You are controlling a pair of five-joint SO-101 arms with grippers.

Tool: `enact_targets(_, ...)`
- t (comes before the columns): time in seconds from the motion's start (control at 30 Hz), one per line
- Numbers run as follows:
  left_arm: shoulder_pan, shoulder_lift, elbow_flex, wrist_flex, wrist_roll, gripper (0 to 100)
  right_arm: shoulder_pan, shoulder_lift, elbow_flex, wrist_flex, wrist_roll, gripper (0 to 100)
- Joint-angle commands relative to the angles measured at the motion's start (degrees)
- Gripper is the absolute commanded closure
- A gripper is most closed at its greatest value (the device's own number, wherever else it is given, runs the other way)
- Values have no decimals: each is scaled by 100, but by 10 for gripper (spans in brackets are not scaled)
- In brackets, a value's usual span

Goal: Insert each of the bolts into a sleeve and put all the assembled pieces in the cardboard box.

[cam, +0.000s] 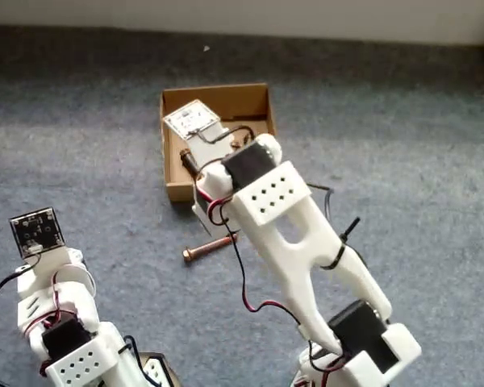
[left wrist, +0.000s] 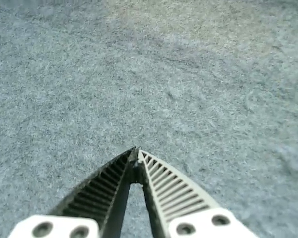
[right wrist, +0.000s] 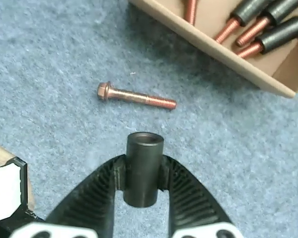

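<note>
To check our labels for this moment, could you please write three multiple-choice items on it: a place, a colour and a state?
1. Where does the loose bolt lie? A inside the cardboard box; B on the carpet; C on a white plate.
2. What colour is that bolt? A copper; B green; C white.
3. What does the right gripper hold? A nothing; B a bolt; C a sleeve.
Answers: B, it lies on carpet outside the box; A, its head and shank look copper; C, the gripper is shut on a dark sleeve.
</note>
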Motion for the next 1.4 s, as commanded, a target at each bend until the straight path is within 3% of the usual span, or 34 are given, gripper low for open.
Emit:
enact_targets(0.0, 92, -57, -22, -26, -202, 986, 259, -725, 444, 127, -26, 993)
enact_targets(0.47, 356, -57, 48, -26, -220, 986, 1270, -3398, 4048, -2053, -70, 993)
enact_targets(0.73, 365, -57, 40, -26, -229, 986, 1842, -4180, 5481, -3125, -70, 993)
enact_targets(1.07, 602, -57, 40, 0, -527, 986, 2211, -3987, 7213, -5349, -70, 992)
enact_targets(1.37, 602, -57, 48, 9, -536, 986, 2211, -2097, 7064, -5877, -70, 991)
